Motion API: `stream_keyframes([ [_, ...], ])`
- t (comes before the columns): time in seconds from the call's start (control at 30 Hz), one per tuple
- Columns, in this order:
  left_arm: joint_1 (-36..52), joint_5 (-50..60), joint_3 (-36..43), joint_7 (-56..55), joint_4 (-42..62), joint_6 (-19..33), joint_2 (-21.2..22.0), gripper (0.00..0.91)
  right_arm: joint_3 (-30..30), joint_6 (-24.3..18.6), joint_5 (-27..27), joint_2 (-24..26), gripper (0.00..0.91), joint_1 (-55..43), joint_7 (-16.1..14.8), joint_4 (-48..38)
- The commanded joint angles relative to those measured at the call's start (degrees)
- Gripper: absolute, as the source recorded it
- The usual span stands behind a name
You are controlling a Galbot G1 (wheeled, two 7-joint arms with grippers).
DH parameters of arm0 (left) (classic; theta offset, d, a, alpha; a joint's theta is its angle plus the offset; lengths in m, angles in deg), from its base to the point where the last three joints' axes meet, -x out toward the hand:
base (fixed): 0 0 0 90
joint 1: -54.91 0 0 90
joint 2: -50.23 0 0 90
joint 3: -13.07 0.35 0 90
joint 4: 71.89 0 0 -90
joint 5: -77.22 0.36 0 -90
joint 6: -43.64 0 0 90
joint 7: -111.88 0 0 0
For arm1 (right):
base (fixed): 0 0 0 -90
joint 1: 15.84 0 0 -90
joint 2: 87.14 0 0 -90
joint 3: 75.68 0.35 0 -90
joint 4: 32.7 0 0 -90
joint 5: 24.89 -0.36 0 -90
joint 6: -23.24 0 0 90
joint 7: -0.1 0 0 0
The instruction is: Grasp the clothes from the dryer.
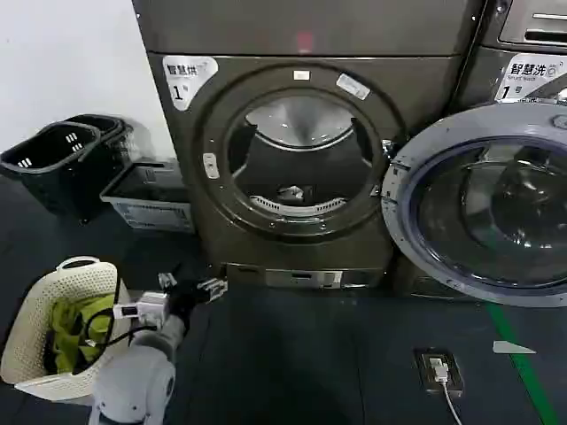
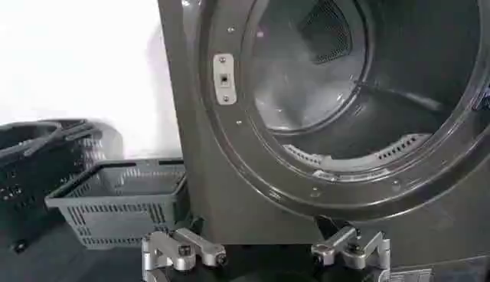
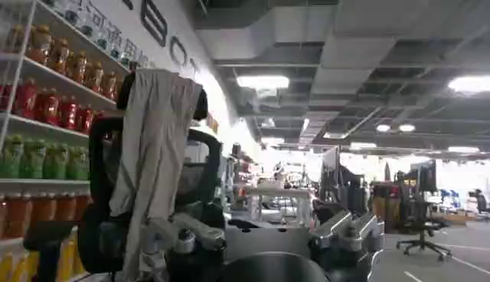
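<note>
1. Since the dryer (image 1: 292, 150) is the biggest thing before you, start from it: its door (image 1: 483, 208) hangs swung out at 3 o'clock, so the round port is free to enter.
2. At 8 o'clock from the port stands the white basket (image 1: 40, 323) with a yellow-green cloth (image 1: 75, 323); this is not your target.
3. Your left gripper (image 1: 188, 288) hovers low, near 7 o'clock below the port, with the fingers (image 2: 195, 247) spread wide and holding nothing. Your right gripper (image 3: 264, 234), pointing away at the room, is also spread and idle.
4. The clothes (image 1: 292, 192) lie at 6 o'clock on the drum floor, a small bundle. You should expect it light, soft and limp; pinch a raised fold at the middle, because thin edges may slip.
</note>
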Motion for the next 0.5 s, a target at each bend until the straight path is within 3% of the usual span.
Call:
stream_keyframes([
  [0.03, -0.23, 0.46, 0.16, 0.19, -0.03, -2.81, 0.12, 0.907, -1.05, -4.7, -0.1, 0.11, 0.907, 0.22, 1.87, -2.0],
  [0.5, -0.72, 1.13, 0.9, 0.36, -0.32, -2.81, 0.36, 0.907, -0.96, -4.69, -0.42, 0.07, 0.907, 0.13, 2.7, -2.84],
])
